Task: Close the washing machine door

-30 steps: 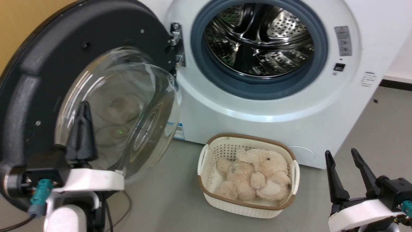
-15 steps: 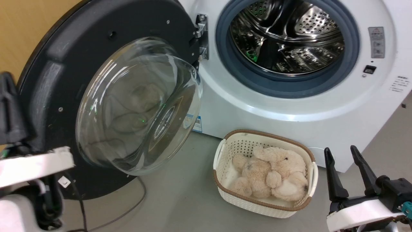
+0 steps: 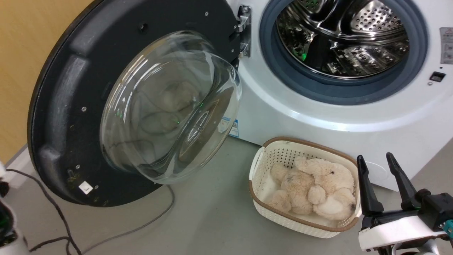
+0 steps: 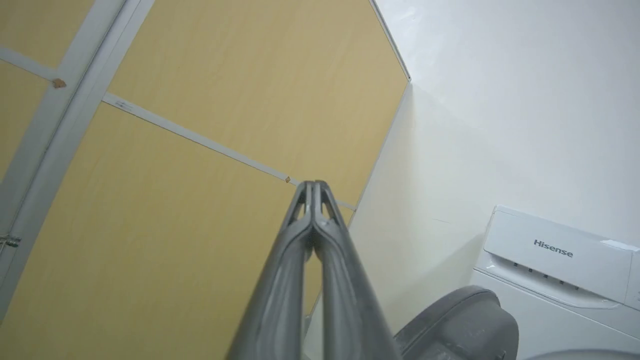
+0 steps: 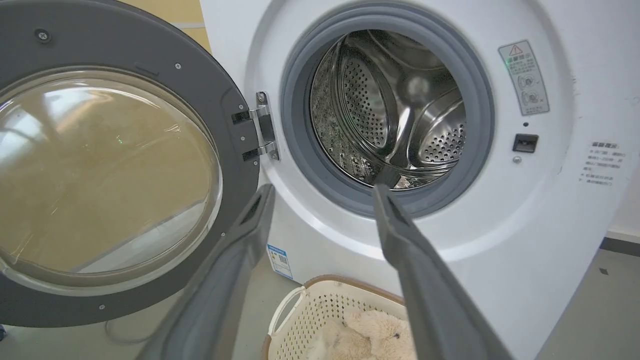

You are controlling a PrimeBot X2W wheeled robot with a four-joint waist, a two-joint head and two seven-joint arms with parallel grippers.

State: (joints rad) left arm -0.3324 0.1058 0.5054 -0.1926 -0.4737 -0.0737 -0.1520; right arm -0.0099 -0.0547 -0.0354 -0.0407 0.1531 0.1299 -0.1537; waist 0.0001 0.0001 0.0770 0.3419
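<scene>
Far left first: the left gripper point(image 4: 313, 186) has its fingers pressed together on nothing and points up at the yellow wall point(image 4: 175, 200), touching no part of the job. Next, the washing machine door point(image 3: 63, 106) hangs wide open, glass bowl point(image 3: 166, 106) facing us, hinged at its right edge to the washing machine point(image 3: 318, 120). I'd get behind the free left rim, far from the hinge point(image 3: 244, 32), and push in a smooth arc until the latch catches. Mind the cable point(image 3: 141, 226) on the floor beneath. Below the drum point(image 3: 347, 39) sits a basket point(image 3: 300, 143) with a soft toy point(image 3: 318, 187); whether the door clears it, I cannot tell. Far right, the right gripper point(image 3: 374, 156) is spread apart, empty.
</scene>
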